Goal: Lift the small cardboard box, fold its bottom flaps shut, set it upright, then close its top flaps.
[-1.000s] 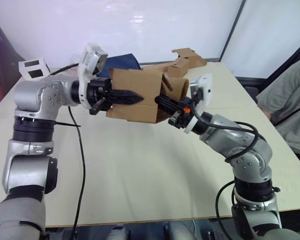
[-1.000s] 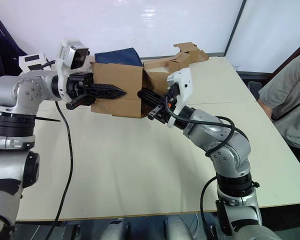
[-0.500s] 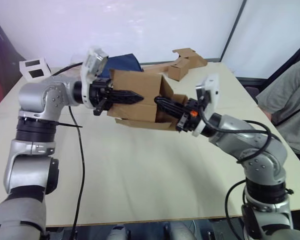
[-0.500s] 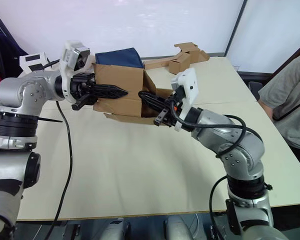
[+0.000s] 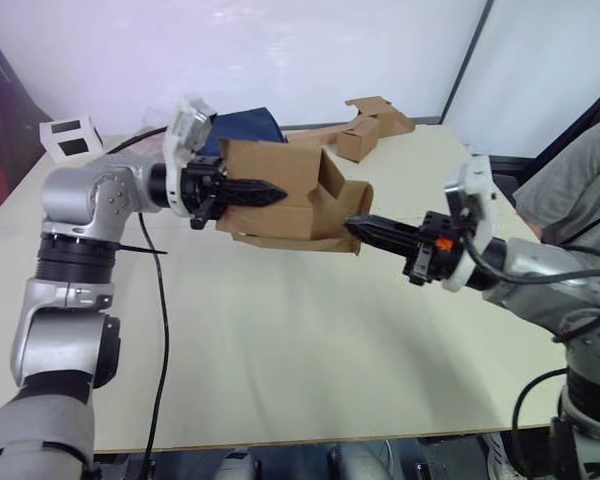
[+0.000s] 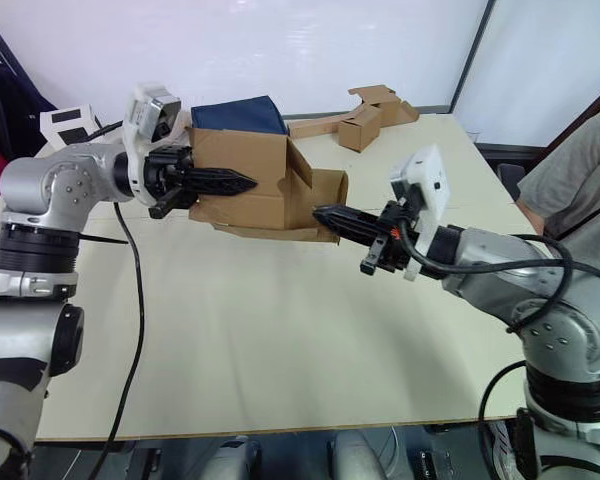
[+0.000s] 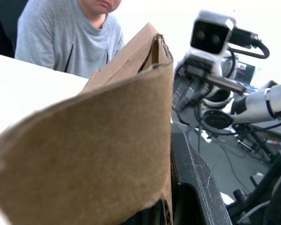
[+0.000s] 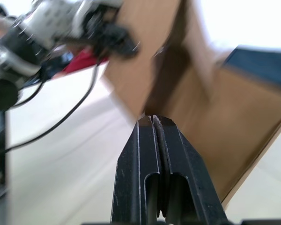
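The small cardboard box (image 5: 278, 180) hangs in the air above the table (image 5: 280, 340), lying on its side. My left gripper (image 5: 276, 192) is shut on its near wall, one finger lying across the outside. The bottom flaps (image 5: 346, 200) splay open at the end facing my right arm, and one sags below (image 5: 290, 242). My right gripper (image 5: 354, 224) is shut with nothing in it, its tips just outside that open end, near the lowest flap's corner. In the right wrist view the shut fingers (image 8: 152, 140) point at the box's brown inside. The top flaps are hidden behind the box.
A navy blue object (image 6: 238, 112) sits right behind the held box. A second cardboard box joined to a strip (image 5: 370, 125) lies at the table's back. A white box with black panels (image 5: 68, 135) is far left. A person (image 5: 580, 190) sits at the right. A black cable (image 5: 165, 330) crosses the left side.
My right gripper has pulled out of the box's open end and moved right, away from it. The flaps there have swung outward. The left gripper keeps its hold with little movement.
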{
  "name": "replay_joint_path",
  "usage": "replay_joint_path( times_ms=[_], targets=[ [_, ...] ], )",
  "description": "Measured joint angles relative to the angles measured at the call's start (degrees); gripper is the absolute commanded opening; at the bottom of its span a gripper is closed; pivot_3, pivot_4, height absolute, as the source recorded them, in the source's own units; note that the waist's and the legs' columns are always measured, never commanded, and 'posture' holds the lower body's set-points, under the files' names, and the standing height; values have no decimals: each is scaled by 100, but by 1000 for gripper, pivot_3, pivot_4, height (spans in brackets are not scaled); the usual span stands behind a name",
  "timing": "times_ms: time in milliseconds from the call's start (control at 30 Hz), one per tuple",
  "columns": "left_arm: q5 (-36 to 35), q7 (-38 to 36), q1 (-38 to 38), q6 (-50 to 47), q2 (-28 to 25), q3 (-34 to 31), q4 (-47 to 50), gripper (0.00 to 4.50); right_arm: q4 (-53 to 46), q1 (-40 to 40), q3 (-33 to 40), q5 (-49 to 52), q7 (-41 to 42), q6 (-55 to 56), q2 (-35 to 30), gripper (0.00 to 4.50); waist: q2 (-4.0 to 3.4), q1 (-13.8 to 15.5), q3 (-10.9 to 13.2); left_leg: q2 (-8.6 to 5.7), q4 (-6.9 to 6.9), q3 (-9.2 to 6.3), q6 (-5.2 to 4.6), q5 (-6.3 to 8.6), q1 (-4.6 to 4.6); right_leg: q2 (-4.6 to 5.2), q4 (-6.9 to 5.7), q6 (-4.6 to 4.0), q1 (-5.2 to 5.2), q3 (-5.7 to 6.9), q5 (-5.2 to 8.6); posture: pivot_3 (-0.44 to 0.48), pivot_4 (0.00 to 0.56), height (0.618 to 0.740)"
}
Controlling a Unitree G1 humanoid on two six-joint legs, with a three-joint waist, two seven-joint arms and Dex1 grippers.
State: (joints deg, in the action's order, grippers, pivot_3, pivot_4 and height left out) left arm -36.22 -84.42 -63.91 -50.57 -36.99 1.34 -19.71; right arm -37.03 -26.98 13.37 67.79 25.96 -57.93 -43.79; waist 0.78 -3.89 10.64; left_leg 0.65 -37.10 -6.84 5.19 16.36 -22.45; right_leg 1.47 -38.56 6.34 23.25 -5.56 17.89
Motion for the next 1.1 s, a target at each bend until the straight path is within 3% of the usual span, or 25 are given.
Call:
replay_joint_path(
  times_ms=[167,400,600,1100],
  targets=[
    [-56,60,-160,-35,99,-28,-86,0,-104,418,-519,-581,18,202,21,21,0,-3,0,-1,-3,1,-1,0,0,0,-1,1,0,0,0,0,150,740],
    [-148,67,-157,-221,84,-45,98,0,288,260,-870,-1577,-195,846,526,21,0,-9,0,0,-2,0,0,0,0,-1,-1,1,1,0,0,0,150,740],
    [-171,71,-76,-263,-6,-45,224,0,366,-163,-815,-1382,-472,826,992,21,0,-3,0,1,-2,0,1,0,0,0,-1,1,1,0,0,0,150,740],
    [-192,139,-34,-262,10,-48,236,0,621,-277,-1117,-1423,-596,955,1745,21,-1,-10,0,0,-2,0,0,0,0,-1,-1,1,1,0,0,0,150,740]
  ],
)
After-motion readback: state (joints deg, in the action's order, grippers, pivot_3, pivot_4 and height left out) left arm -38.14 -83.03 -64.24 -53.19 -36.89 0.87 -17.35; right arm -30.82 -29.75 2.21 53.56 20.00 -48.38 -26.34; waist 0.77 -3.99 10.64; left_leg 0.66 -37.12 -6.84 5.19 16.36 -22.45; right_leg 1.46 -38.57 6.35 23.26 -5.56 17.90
